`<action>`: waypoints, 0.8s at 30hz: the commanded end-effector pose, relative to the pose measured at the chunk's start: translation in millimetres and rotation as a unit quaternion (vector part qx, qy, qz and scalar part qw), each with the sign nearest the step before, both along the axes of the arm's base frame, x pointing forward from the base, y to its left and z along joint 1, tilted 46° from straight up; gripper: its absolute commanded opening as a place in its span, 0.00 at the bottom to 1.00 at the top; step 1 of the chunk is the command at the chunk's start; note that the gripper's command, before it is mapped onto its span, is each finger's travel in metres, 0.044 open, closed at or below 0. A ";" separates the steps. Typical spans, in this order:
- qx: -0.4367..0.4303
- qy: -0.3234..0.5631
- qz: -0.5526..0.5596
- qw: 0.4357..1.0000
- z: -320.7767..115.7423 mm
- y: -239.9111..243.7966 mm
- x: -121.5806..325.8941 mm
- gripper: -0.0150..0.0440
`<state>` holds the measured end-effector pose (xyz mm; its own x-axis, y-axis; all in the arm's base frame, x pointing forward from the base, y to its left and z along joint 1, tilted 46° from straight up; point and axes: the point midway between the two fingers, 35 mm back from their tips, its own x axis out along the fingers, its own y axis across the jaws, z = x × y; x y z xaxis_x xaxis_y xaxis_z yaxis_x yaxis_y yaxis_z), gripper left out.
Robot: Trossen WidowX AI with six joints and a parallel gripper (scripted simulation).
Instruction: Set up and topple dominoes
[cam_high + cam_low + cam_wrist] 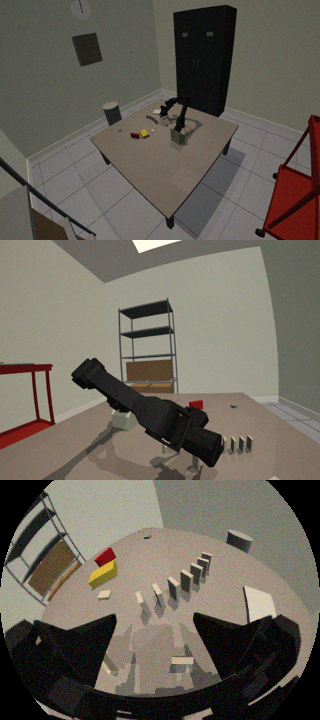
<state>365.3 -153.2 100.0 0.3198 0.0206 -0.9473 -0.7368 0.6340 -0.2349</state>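
A curved row of several cream dominoes (151,118) (241,444) (186,581) stands upright; the exterior view shows only part of it past the arm. My gripper (161,115) (155,618) is open with nothing between the fingers, above the table on the near side of the row in the wrist view. Another domino (182,661) (195,462) appears upright below the gripper, apart from the row. A further pale piece (109,665) (166,124) lies beside the left finger, partly hidden by it in the wrist view. A small cream tile (104,595) (152,130) lies flat.
A yellow block (144,133) (103,574) and a red block (134,135) (196,404) (105,556) are beyond the tile. A white flat pad (156,111) (260,604) lies on the row's other side. A pale box (177,136) (120,420) stands by the arm's base. A small grey object (119,130) (233,406) lies farther off.
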 end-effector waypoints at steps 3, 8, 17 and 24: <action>-0.233 0.140 -0.108 0.956 17.2 5.1 -2.3 1.00; -0.384 0.150 -0.143 0.900 48.7 11.0 3.6 1.00; -0.384 0.150 -0.143 0.900 48.7 11.0 3.6 1.00; -0.384 0.150 -0.143 0.900 19.8 -19.3 2.4 1.00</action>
